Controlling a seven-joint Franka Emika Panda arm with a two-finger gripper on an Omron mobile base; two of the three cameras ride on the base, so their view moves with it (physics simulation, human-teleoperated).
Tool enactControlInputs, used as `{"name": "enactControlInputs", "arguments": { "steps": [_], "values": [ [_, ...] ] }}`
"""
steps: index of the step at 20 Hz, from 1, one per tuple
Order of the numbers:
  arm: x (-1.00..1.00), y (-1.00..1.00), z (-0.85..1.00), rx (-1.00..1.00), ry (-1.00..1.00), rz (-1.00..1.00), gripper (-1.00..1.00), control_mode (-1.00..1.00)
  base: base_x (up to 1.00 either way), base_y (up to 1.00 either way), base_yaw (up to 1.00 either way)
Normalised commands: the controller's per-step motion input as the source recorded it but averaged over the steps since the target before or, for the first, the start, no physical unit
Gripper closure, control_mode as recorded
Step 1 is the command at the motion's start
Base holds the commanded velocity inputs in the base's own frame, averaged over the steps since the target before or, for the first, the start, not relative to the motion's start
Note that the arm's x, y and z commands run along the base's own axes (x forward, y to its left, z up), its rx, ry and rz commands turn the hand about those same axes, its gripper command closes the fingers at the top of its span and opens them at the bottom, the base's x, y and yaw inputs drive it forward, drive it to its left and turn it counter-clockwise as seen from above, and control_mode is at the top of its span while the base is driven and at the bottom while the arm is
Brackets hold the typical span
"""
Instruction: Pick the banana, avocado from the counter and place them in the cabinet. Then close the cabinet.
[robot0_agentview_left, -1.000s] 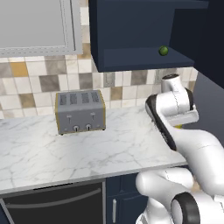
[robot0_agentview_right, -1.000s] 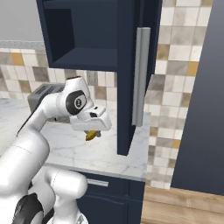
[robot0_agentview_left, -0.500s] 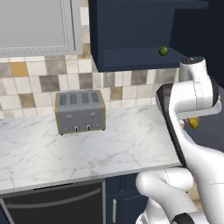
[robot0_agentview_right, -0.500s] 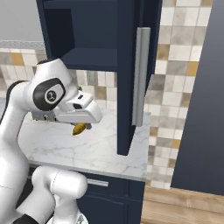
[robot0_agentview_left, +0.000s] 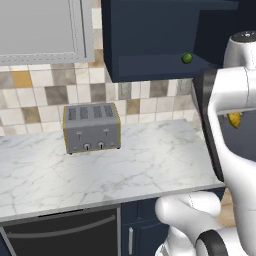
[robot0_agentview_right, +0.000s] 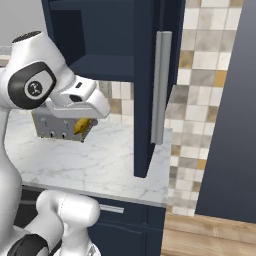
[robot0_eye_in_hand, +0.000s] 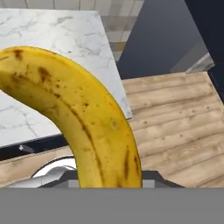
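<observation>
Above the marble worktop (robot0_agentview_left: 150, 160), the navy cabinet (robot0_agentview_right: 115, 65) stands open, avocado (robot0_agentview_left: 186, 58) already inside. The pincer (robot0_agentview_right: 86, 125) pinches the banana (robot0_eye_in_hand: 83, 118) below the shelf; the shelf lies up and ahead.

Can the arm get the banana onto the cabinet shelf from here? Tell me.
Probably yes. The cabinet door stands open, the shelf front looks unblocked, and the banana hangs below it, clamped. The avocado sits at one end.

The white arm stands tall, its elbow raised high and the forearm bent forward. The gripper (robot0_agentview_right: 85, 125) hangs under the white hand and points down and a little forward. Its jaws are closed on the banana (robot0_eye_in_hand: 83, 118), held up in the air.
</observation>
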Motion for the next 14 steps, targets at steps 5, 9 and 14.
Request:
{"name": "enactControlInputs", "arguments": {
  "steps": [5,9,14],
  "values": [
    [0.31,0.02,0.36,0.00,-0.16,0.08,1.00,-1.00,0.00,0.00,0.00],
    [0.66,0.15,0.03,0.00,-0.20,0.15,1.00,-1.00,0.00,0.00,0.00],
    [0.80,0.16,0.09,0.00,-0.15,0.13,1.00,-1.00,0.00,0.00,0.00]
  ]
}}
